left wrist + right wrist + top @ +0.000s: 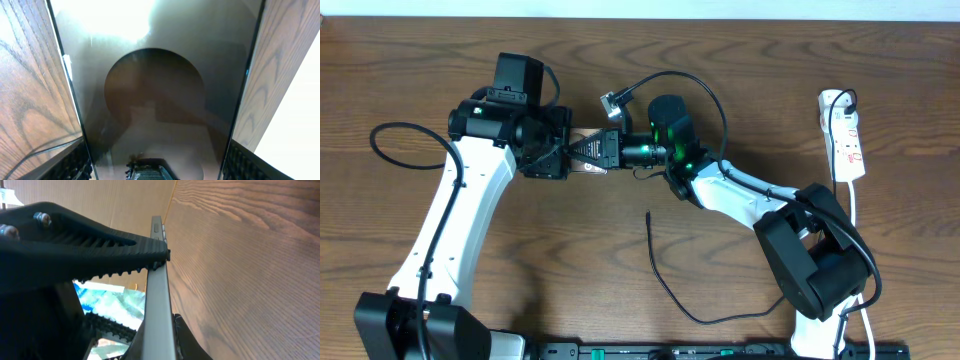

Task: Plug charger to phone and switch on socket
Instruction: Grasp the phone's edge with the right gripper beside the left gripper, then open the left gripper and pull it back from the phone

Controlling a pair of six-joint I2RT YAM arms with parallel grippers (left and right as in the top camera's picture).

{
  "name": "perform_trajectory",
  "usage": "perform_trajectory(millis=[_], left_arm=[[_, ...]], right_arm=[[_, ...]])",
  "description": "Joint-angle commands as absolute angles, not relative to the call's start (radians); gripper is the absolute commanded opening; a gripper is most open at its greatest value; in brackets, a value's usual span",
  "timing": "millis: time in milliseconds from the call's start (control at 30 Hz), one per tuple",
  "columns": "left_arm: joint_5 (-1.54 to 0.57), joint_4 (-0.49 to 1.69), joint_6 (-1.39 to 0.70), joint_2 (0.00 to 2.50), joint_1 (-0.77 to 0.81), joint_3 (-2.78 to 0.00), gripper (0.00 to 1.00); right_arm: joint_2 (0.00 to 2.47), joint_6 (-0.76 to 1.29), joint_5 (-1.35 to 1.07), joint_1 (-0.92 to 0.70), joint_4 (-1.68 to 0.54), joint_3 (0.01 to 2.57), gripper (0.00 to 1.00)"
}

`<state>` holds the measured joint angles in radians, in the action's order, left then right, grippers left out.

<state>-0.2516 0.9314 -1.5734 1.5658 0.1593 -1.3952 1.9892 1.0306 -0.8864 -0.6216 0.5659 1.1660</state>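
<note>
**Found phone point(155, 100) caught between both grippers**

Spotted the phone left of mid-table, almost wholly hidden from overhead beneath the two gripper heads meeting there. Saw, through the left wrist camera, its dark face and brown oval filling the gap between the pads point(75, 162) of the left gripper point(565, 150), spread wide along its two side edges. Could not tell whether those pads pressed it or merely flanked it. Saw the right gripper point(165, 280) clamped tight on the phone's thin edge from the opposite end, one toothed finger point(100, 245) on each face. Noted the charger point(653, 258) lying loose on the table point(400, 60) nearer the robot's base, plug tip free, well apart from the phone. Noted the socket point(847, 145) far off along the table's right side, touched by neither arm.
</note>
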Motion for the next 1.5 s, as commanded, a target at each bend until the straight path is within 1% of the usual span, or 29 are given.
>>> perform_trajectory(millis=[0, 33, 133, 267, 333, 567, 700, 867, 1000, 1200, 1333, 1467], left_arm=[[-0.248, 0.927, -1.572, 1.567, 0.163, -1.397, 0.77], [-0.249, 0.927, -1.568, 1.567, 0.163, -1.397, 0.78], [-0.249, 0.928, -1.565, 1.567, 0.163, -1.397, 0.88], [-0.249, 0.929, -1.565, 1.567, 0.163, -1.397, 0.93], [-0.249, 0.932, -1.564, 1.567, 0.163, -1.397, 0.95], [-0.255, 0.938, -1.502, 1.566, 0.163, -1.397, 0.95], [-0.311, 0.937, -1.457, 1.566, 0.152, -1.397, 0.95], [-0.442, 0.902, -1.265, 1.566, 0.096, -1.397, 0.95], [-0.540, 0.874, -1.102, 1.566, 0.038, -1.397, 0.95], [-0.598, 0.865, -0.922, 1.566, -0.049, -1.397, 0.95], [-0.657, 0.825, -0.862, 1.566, -0.092, -1.396, 0.95], [-0.728, 0.698, -0.847, 1.566, -0.106, -1.373, 0.95]], right_arm=[[1.988, 1.059, -0.881, -0.630, 0.561, 1.182, 0.02], [1.988, 1.059, -0.881, -0.630, 0.561, 1.182, 0.02], [1.988, 1.058, -0.881, -0.629, 0.561, 1.182, 0.01], [1.988, 1.058, -0.881, -0.625, 0.561, 1.182, 0.01], [1.988, 1.058, -0.881, -0.621, 0.561, 1.182, 0.01], [1.988, 1.033, -0.881, -0.586, 0.555, 1.182, 0.01], [1.988, 0.988, -0.876, -0.552, 0.505, 1.182, 0.01], [1.988, 0.979, -0.862, -0.477, 0.382, 1.182, 0.01], [1.988, 0.984, -0.863, -0.416, 0.330, 1.182, 0.01], [1.988, 1.167, -0.866, -0.326, 0.322, 1.182, 0.01], [1.988, 1.382, -0.866, -0.292, 0.323, 1.182, 0.01], [1.988, 1.625, -0.866, -0.287, 0.359, 1.182, 0.01]])
